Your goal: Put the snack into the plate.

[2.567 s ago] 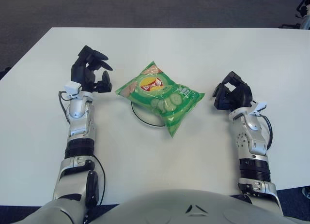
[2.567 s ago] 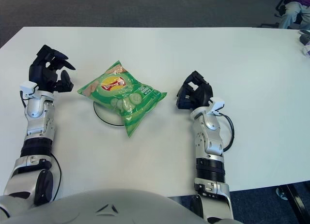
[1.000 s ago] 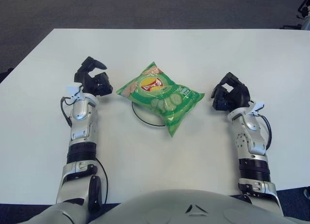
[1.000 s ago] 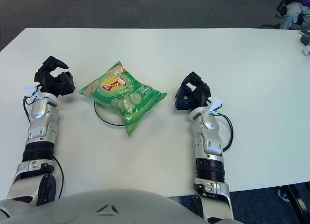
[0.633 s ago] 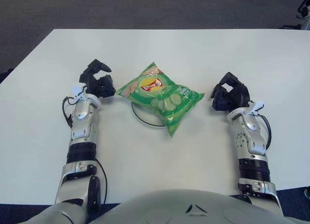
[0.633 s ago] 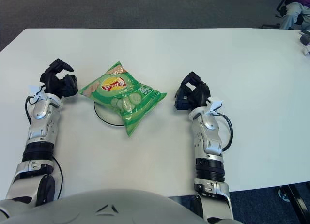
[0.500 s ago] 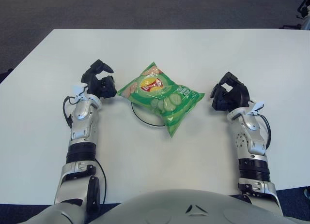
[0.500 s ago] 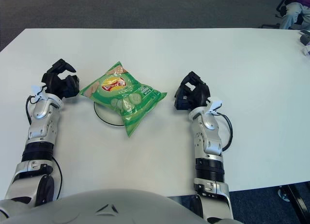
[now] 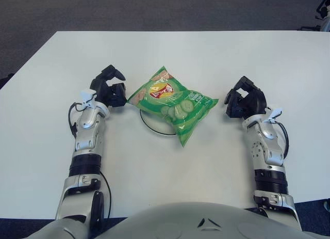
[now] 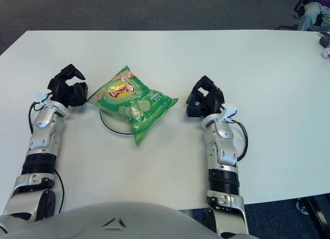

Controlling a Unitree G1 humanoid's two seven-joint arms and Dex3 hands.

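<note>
A green snack bag (image 9: 172,102) lies slanted across a white plate (image 9: 153,129); only the plate's near-left dark rim shows from under it. My left hand (image 9: 116,89) sits at the bag's left corner (image 10: 91,99). Its fingers are loosely curled, with the thumb raised, and they reach the bag's edge without closing on it. I cannot tell whether they touch the bag. My right hand (image 9: 240,97) shows to the right of the bag, a short gap away, with its fingers loosely curled and nothing in them.
The white table (image 9: 206,53) stretches well beyond the bag at the back and sides. Dark carpet lies past its far edge. A seated person (image 10: 314,9) shows at the far right corner.
My left hand has moved right and lowered from an open, raised pose until it reaches the bag's left corner. The bag's left end has shifted slightly right. The right hand has stayed put.
</note>
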